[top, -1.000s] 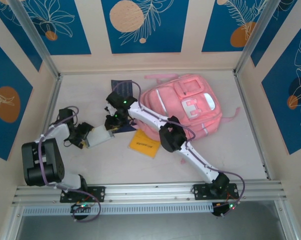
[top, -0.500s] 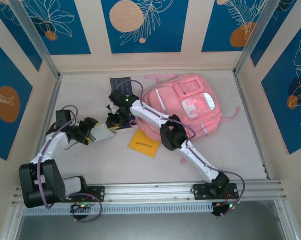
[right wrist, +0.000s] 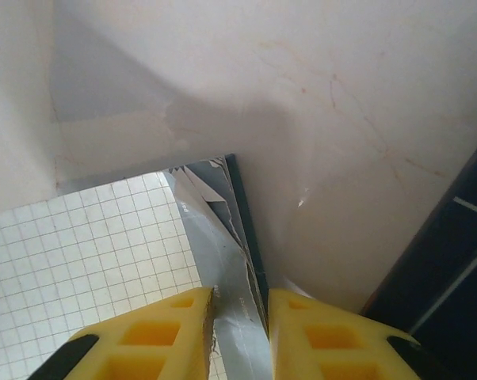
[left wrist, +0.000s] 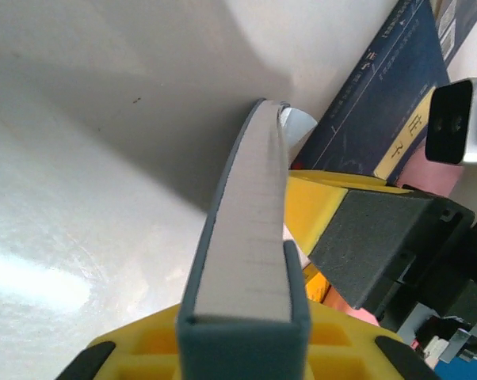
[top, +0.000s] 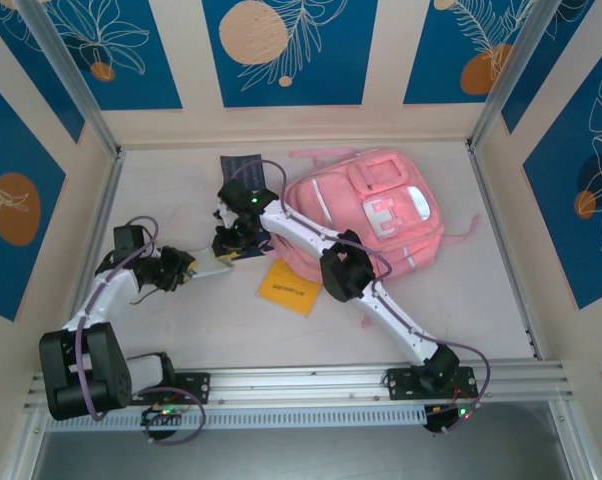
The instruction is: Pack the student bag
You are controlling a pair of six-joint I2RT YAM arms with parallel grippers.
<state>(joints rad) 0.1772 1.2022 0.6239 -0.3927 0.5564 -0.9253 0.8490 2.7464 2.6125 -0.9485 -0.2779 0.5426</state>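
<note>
Student bag: the pink student bag (top: 381, 215) is seen lying flat on the table (top: 461, 300), far and right of centre, front pockets and white patch facing up.
Bag's neighbours: a yellow booklet (top: 289, 288) is laid just beside its near-left corner, and a dark sheet (top: 243, 166) lies flat just off its far-left corner.
Right arm: it is stretched diagonally across the near-left part of the bag, towards the left.
Right gripper: the right gripper (top: 231, 243) (right wrist: 241, 313) is placed left of the bag. Its yellow fingers (right wrist: 151, 336) are drawn nearly together, and the crumpled grey cover edge of a notebook (right wrist: 88, 253) is pinched between them.
Notebook: white squared paper is shown in the right wrist view. The notebook is seen edge-on in the left wrist view (left wrist: 250, 229), and between the two grippers from above (top: 209, 266).
Left gripper: the left gripper (top: 188, 268) (left wrist: 242, 336) is closed on the notebook's near end, with a yellow finger pressed to each side.
Gripper spacing: the right gripper (left wrist: 357, 229) is seen close beside the notebook's far end.
Dark blue book: a dark blue book (left wrist: 389, 103) (right wrist: 452, 261) is seen just beyond the notebook.
</note>
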